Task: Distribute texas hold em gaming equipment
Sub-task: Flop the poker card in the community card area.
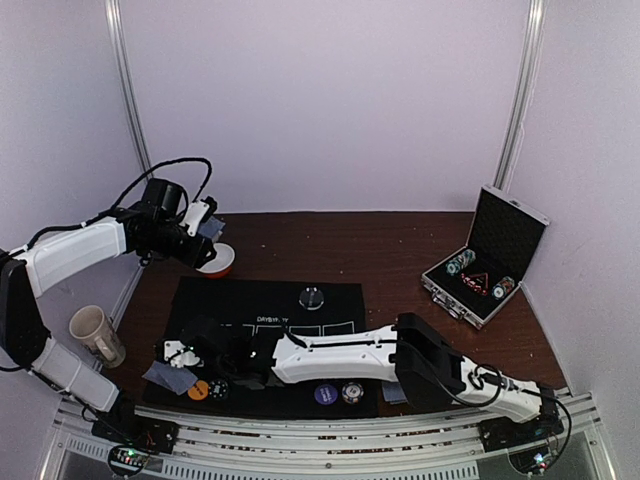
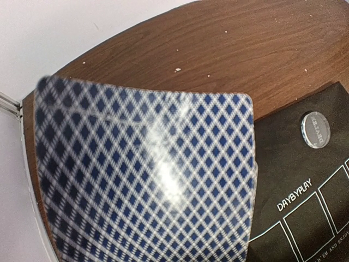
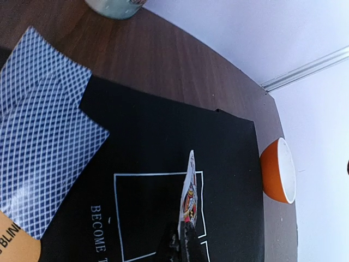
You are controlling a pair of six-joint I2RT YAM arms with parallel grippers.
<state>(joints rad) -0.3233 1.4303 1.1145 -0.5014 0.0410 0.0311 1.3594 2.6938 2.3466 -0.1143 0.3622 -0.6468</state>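
Note:
My left gripper point(image 1: 207, 233) is raised above the orange-and-white bowl point(image 1: 217, 263) and is shut on a stack of blue-checked playing cards point(image 2: 147, 174). These cards fill the left wrist view and hide the fingers. My right gripper point(image 1: 190, 350) reaches over the left part of the black mat point(image 1: 270, 300). It is shut on one face card point(image 3: 190, 188), held edge-on above a printed box. Two cards point(image 3: 43, 131) lie back-up at the mat's near left corner point(image 1: 168, 375). An orange chip point(image 1: 198, 390) and a black chip point(image 1: 218, 388) lie beside them. A purple-blue chip point(image 1: 325, 394), a black-and-white chip point(image 1: 351, 392) and a clear disc point(image 1: 312, 297) lie on the mat.
An open silver case point(image 1: 485, 262) with more chips stands at the right. A beige mug point(image 1: 97, 335) stands left of the mat. The bowl shows in the right wrist view point(image 3: 279, 170), just past the mat's corner. White walls enclose the table.

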